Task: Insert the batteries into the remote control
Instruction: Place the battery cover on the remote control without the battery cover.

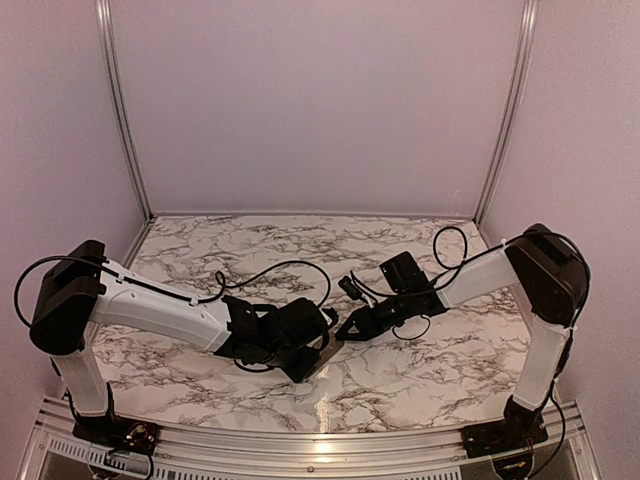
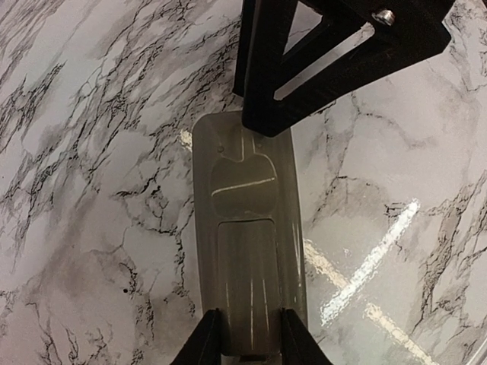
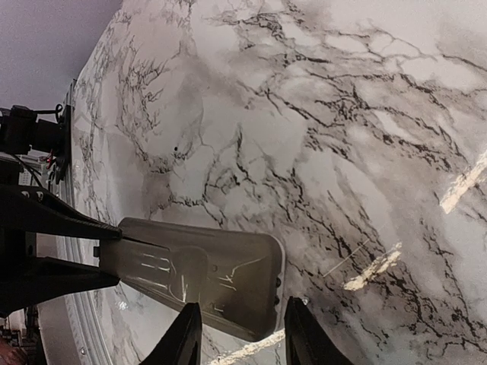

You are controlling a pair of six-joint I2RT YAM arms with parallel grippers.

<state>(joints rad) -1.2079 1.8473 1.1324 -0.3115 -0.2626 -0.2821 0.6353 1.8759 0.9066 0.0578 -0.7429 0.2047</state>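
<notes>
Left gripper [image 2: 249, 313]: we saw jaws clamped on near end of remote control [image 2: 247, 243], grey back up | right gripper [image 3: 243, 304]: straddled far end; grip we could not tell.

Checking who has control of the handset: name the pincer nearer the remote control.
Left. The left pincer clamps one end of the remote control between its fingers. The right pincer hovers at the opposite end, fingers apart, contact unclear.
</notes>
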